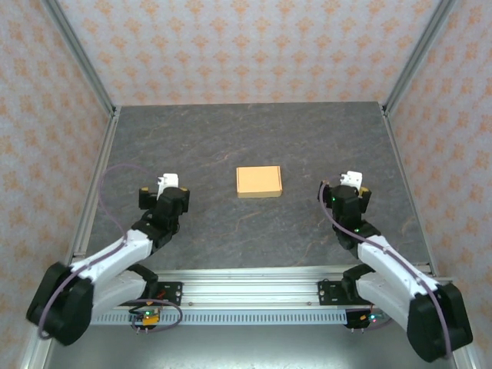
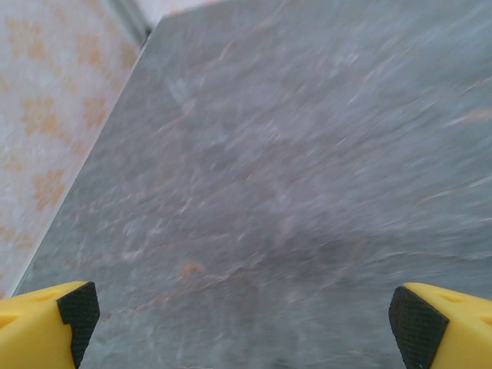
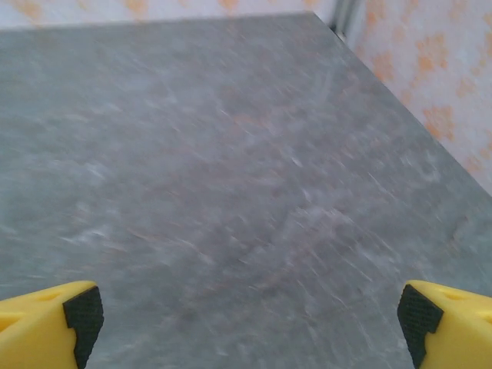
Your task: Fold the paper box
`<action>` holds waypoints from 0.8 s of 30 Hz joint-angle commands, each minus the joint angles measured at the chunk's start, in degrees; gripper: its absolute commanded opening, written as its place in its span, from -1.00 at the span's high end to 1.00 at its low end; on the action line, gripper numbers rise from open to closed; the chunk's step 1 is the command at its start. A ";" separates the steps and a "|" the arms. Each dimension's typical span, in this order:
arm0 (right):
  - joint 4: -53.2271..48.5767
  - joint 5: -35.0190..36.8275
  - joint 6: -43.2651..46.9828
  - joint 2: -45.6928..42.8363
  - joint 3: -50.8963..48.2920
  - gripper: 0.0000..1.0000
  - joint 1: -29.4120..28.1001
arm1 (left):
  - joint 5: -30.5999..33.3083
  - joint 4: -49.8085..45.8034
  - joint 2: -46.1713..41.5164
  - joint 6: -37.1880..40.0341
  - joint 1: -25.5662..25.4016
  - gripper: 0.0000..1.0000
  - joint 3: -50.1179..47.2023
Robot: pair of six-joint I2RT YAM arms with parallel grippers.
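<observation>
The paper box (image 1: 258, 181), a tan, flat rectangular mailer of thin cardboard, lies in the top view on the grey stone-patterned counter (image 1: 231, 138), right of the left gripper (image 1: 165, 182) and left of the right gripper (image 1: 350, 178), well apart from both. Its slightly longer axis runs from one gripper toward the other, and it looks closed up, which I judge is why neither holds it. In the left wrist view, then the right, black pads (image 2: 77, 311) (image 3: 83, 314) on yellow fingers stand wide apart over bare counter.
</observation>
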State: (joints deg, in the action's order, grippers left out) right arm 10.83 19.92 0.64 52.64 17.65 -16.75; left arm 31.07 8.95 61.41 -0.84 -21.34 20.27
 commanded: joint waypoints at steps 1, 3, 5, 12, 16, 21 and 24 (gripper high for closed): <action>21.61 -7.39 1.81 5.99 -2.65 -0.98 9.02 | -3.16 15.49 4.99 3.47 5.08 -1.00 0.03; 26.26 -12.36 1.38 12.98 -2.12 -0.99 12.65 | -9.84 18.96 6.60 4.82 8.53 -1.00 -0.13; 29.86 -16.77 3.70 18.43 -0.50 -0.99 13.21 | -19.14 22.04 7.61 4.38 13.25 -1.00 -0.44; 36.14 -22.32 3.94 33.00 4.29 -0.99 15.18 | -34.60 33.89 17.93 -1.53 23.97 -1.00 1.07; 36.78 -22.53 3.77 34.71 5.00 -0.99 15.49 | -34.57 34.62 24.07 1.10 22.01 -1.00 3.62; 35.32 -22.32 3.51 34.27 5.07 -0.99 15.69 | -32.04 34.48 24.42 0.86 21.38 -1.00 3.72; 34.84 -22.30 3.53 34.25 5.42 -0.99 15.65 | -32.13 34.68 24.47 0.97 21.34 -1.00 3.67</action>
State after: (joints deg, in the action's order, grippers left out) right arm 44.62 -1.58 3.92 87.48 21.78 -1.50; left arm -1.28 40.73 86.21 -0.01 0.25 22.50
